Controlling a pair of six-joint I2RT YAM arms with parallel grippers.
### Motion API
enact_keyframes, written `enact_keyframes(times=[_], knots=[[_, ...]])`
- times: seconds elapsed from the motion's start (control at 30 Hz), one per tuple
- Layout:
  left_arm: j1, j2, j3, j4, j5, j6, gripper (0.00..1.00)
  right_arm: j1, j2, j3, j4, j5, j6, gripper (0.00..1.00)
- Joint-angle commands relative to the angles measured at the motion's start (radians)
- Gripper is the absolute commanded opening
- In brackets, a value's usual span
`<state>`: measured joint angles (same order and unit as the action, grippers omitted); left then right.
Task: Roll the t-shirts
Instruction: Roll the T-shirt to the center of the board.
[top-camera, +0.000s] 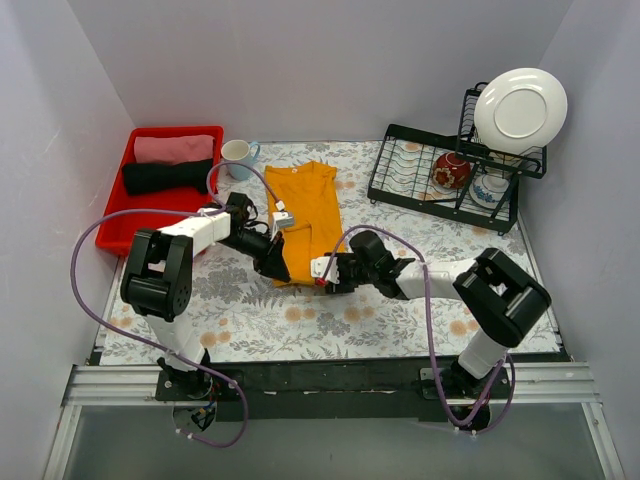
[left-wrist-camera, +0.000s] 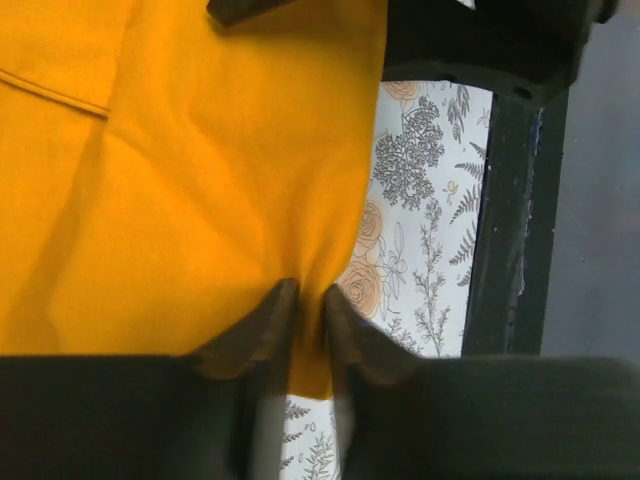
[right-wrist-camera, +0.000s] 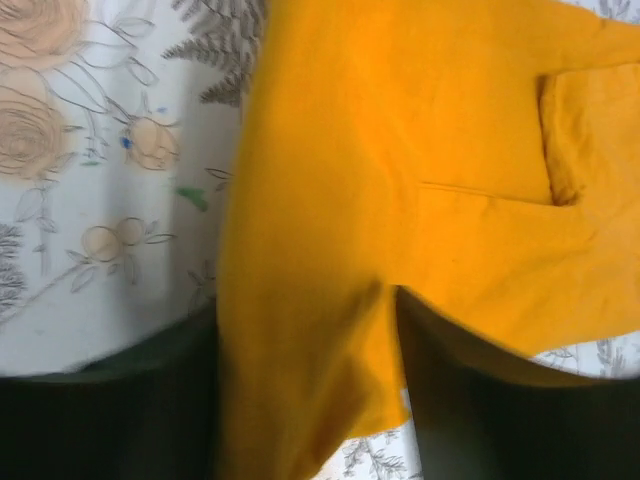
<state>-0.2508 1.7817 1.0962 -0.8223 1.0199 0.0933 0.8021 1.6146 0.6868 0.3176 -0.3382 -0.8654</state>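
Observation:
The orange-yellow t-shirt (top-camera: 305, 205) lies folded into a long strip on the flowered table cover, neck toward the back. My left gripper (top-camera: 274, 264) is at its near left corner. In the left wrist view this gripper (left-wrist-camera: 308, 306) is slightly open, with the shirt's edge (left-wrist-camera: 200, 180) between its fingers. My right gripper (top-camera: 323, 271) is at the near right corner. In the right wrist view it (right-wrist-camera: 310, 400) has the shirt's hem (right-wrist-camera: 330, 300) bunched between its fingers, and the cloth hides part of the left finger. The hem corner hangs a little off the table.
A red bin (top-camera: 110, 225) at the back left holds a pink roll (top-camera: 172, 149) and a black roll (top-camera: 168, 176). A pale mug (top-camera: 238, 154) stands beside it. A black dish rack (top-camera: 388, 165) at the back right holds a white plate (top-camera: 520, 108) and a red bowl (top-camera: 452, 172).

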Motion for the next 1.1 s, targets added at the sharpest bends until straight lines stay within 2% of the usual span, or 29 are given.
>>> enact_keyframes(times=[0.0, 0.03, 0.07, 0.13, 0.17, 0.3, 0.4, 0.53, 0.63, 0.97, 1.07], knots=[[0.012, -0.039, -0.022, -0.046, 0.025, 0.063, 0.3, 0.003, 0.082, 0.081, 0.103, 0.076, 0.007, 0.41], [0.012, -0.059, -0.041, -0.032, 0.0, 0.077, 0.44, 0.002, 0.091, 0.1, 0.086, 0.074, 0.008, 0.28], [0.012, -0.121, -0.064, -0.008, -0.012, 0.08, 0.53, -0.006, 0.1, 0.132, 0.057, 0.045, 0.009, 0.25], [0.01, -0.195, -0.152, 0.093, -0.05, 0.088, 0.58, -0.009, 0.103, 0.149, 0.037, 0.018, 0.012, 0.22], [0.008, -0.279, -0.191, 0.136, -0.066, 0.101, 0.6, -0.009, 0.103, 0.16, 0.019, -0.008, 0.008, 0.22], [-0.024, -0.454, -0.363, 0.436, -0.194, 0.105, 0.64, -0.009, 0.117, 0.19, -0.04, -0.028, 0.014, 0.22], [-0.064, -0.572, -0.504, 0.642, -0.299, 0.114, 0.65, -0.009, 0.128, 0.201, -0.078, -0.03, 0.017, 0.2], [-0.131, -0.636, -0.601, 0.747, -0.356, 0.192, 0.66, -0.009, 0.142, 0.217, -0.114, -0.039, 0.023, 0.21], [-0.174, -0.636, -0.653, 0.845, -0.438, 0.191, 0.65, -0.009, 0.145, 0.22, -0.118, -0.042, 0.023, 0.22], [-0.203, -0.519, -0.731, 1.043, -0.498, 0.253, 0.65, -0.009, 0.148, 0.237, -0.146, -0.062, 0.045, 0.22], [-0.206, -0.478, -0.73, 1.055, -0.523, 0.263, 0.61, -0.009, 0.142, 0.229, -0.149, -0.077, 0.051, 0.23]])
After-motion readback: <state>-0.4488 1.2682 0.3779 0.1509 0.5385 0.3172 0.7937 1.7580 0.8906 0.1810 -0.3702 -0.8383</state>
